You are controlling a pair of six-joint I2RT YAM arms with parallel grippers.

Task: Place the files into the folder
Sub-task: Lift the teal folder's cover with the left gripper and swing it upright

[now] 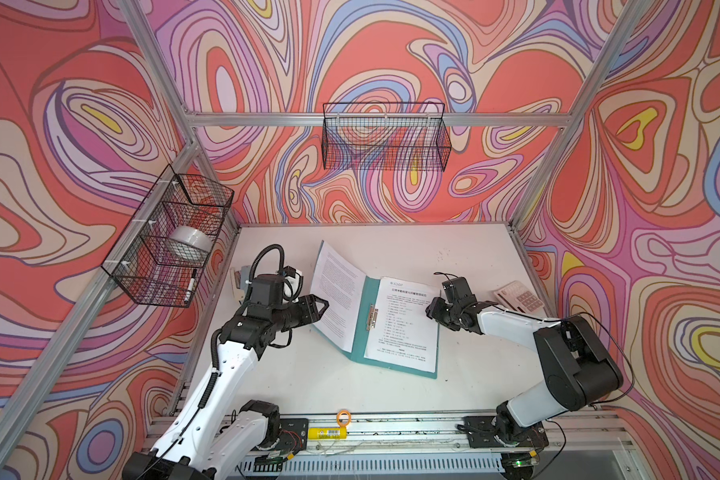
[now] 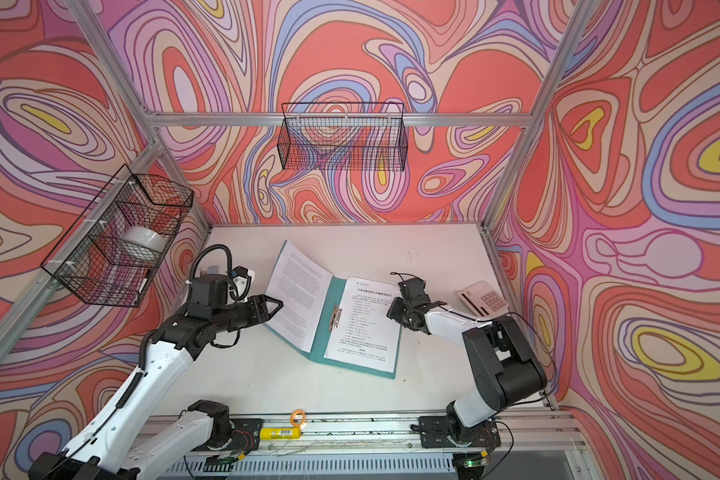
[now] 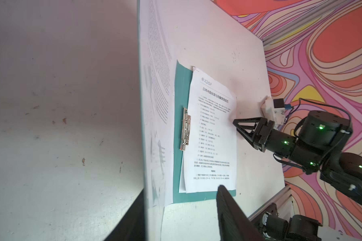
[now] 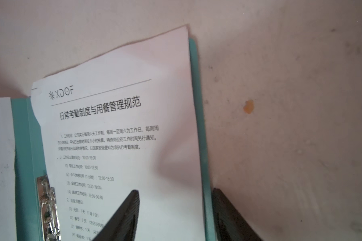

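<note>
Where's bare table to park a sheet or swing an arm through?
Bare: front strip between folder and rail; back strip between folder and rear wall. Crowded: left gripper at the folder's raised cover, right gripper at its right edge, calculator beyond.

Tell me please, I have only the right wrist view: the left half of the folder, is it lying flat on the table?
Observer: No. The folder's left half stands raised, with a dense sheet against its inside.
Operator: What is holding it up?
Observer: I cannot tell. The left gripper is at its outer edge, jaws open, with that edge between them.
Operator: Is something else lying near?
Observer: A calculator lies to the right of the folder, apart from it.
</note>
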